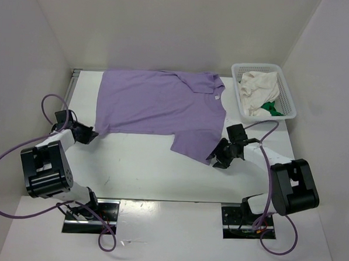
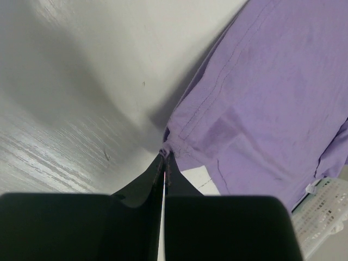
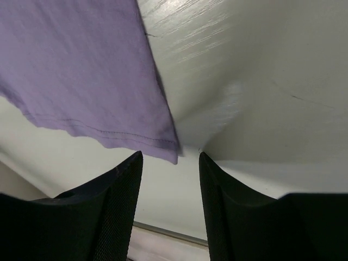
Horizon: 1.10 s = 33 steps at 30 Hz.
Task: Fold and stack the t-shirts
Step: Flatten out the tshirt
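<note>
Lavender t-shirt [image 1: 158, 109] spread flat, left pincer [image 1: 92, 134] clenched on its seven-o'clock corner, right pincer [image 1: 217, 158] gaping at five, probably gripping next to fold.

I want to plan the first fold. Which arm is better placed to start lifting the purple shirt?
Left, probably. The left jaws are shut on a corner of the lavender shirt; the right jaws stand open at the hem corner, not closed on it.

Overhead view: bright, even light, sharp; soft shadows under the arms.
Left wrist view: glare streaks on the table [image 2: 81, 136] at 8 o'clock; dark shadow beside the lavender shirt [image 2: 272, 98]; fingers [image 2: 70, 228] blurred (too close).
Right wrist view: glare at 12 o'clock; soft focus.
</note>
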Each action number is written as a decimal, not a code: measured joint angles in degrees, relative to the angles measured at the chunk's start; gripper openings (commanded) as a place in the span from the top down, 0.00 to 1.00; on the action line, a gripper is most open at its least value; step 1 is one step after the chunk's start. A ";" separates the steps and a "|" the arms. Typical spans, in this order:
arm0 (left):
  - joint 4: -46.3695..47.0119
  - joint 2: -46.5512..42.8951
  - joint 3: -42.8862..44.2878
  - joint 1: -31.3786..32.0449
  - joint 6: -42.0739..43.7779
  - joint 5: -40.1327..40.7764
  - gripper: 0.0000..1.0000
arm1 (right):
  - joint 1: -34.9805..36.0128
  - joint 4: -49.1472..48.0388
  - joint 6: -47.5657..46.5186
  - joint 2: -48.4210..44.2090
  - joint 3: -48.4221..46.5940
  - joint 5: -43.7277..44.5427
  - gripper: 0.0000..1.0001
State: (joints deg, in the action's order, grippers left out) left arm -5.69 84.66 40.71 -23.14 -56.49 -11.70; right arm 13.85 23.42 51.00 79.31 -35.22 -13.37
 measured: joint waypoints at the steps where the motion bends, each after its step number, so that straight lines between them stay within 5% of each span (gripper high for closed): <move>1: 0.04 0.00 -0.13 0.00 0.35 -0.26 1.00 | 0.02 -0.74 0.39 0.07 0.28 -0.55 0.51; 14: -0.09 -0.24 -0.24 0.00 1.09 -1.20 1.00 | 0.35 -7.78 3.58 3.34 1.88 -3.58 0.99; 21: -1.16 -1.33 0.15 1.49 1.29 -1.20 1.00 | 0.44 -2.73 1.75 1.77 -1.60 0.66 1.00; 26: -5.99 -1.40 9.07 8.79 1.57 -1.66 1.00 | 0.44 8.39 -2.62 -3.52 -20.06 6.40 1.00; 33: -11.63 -1.14 45.86 10.45 2.43 -6.95 1.00 | 0.44 16.70 -12.07 -4.55 -66.18 14.27 1.00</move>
State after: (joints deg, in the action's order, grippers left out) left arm -17.32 83.53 86.56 -12.69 -54.06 -18.65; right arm 14.28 40.12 38.94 74.76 -101.41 0.91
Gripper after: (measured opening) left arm 0.008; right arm 0.009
